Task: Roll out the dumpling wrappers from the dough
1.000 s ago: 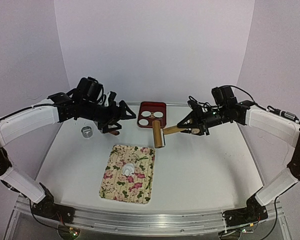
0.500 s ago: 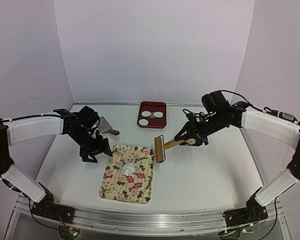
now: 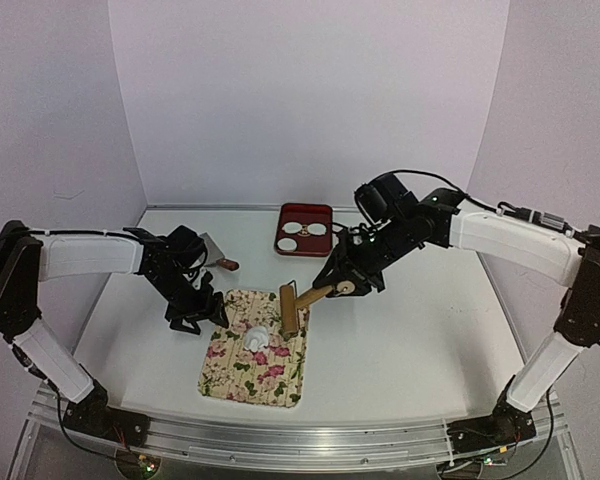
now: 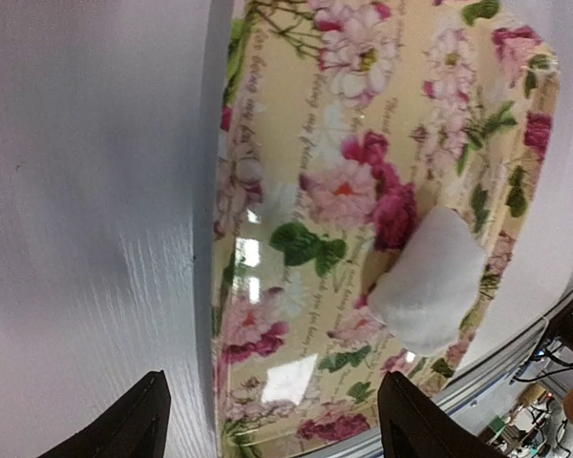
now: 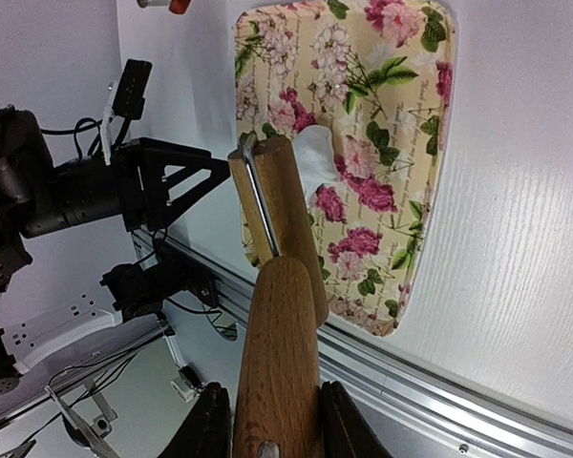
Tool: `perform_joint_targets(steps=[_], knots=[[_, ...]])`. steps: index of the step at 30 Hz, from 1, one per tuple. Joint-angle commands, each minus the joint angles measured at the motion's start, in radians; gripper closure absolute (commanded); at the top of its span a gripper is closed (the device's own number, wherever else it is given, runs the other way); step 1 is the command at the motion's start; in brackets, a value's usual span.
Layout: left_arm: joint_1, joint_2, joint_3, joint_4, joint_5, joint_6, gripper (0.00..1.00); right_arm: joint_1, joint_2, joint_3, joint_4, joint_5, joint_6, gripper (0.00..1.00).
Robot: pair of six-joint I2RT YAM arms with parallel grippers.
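Observation:
A small white lump of dough (image 3: pixel 257 336) lies in the middle of the floral mat (image 3: pixel 242 372). The left wrist view shows the dough (image 4: pixel 428 281) close ahead on the mat (image 4: pixel 334 191). My left gripper (image 3: pixel 195 315) hangs low at the mat's left edge, open and holding nothing (image 4: pixel 272 425), one finger over the table and one over the mat. My right gripper (image 3: pixel 345 285) is shut on the handle of a wooden roller (image 3: pixel 291 308), whose drum hovers over the mat's far right part, just right of the dough (image 5: pixel 315 157). Round white dumpling wrappers (image 3: pixel 294 228) lie in the red tray (image 3: pixel 306 208).
A metal scraper with a brown handle (image 3: pixel 215 255) lies on the table behind the left arm. The red tray stands at the back centre. The table's front rail (image 5: pixel 439 382) runs close below the mat's near edge.
The left arm has come down from the back to the mat's left edge, its jaws narrowing a little. The right arm has carried the roller left and forward, over the mat.

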Motion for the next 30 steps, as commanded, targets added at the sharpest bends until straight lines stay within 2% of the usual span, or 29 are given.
perform_joint_targets(steps=[1,4,9,14,19,23,28,30], knots=[[0.029,0.048,0.064,0.015,-0.021,0.120,0.27,0.044,0.087,0.137,0.009,0.049,0.068,1.00],[0.077,0.060,0.073,0.033,0.021,0.155,0.28,0.067,0.142,0.205,0.007,0.061,0.077,1.00],[0.112,0.128,0.102,0.028,0.085,0.218,0.36,0.098,0.225,0.281,0.001,0.064,0.102,1.00],[0.114,0.154,0.103,0.030,0.118,0.268,0.41,0.105,0.261,0.266,-0.005,0.078,0.137,1.00],[0.115,0.151,0.082,0.043,0.147,0.273,0.44,0.112,0.291,0.276,-0.004,0.081,0.144,1.00],[0.115,0.148,0.059,0.059,0.138,0.260,0.53,0.118,0.307,0.290,-0.004,0.103,0.128,1.00],[0.115,0.126,0.040,0.072,0.113,0.246,0.55,0.121,0.331,0.292,-0.004,0.092,0.109,1.00],[0.115,0.122,0.030,0.083,0.125,0.245,0.59,0.124,0.339,0.296,-0.004,0.091,0.104,1.00]])
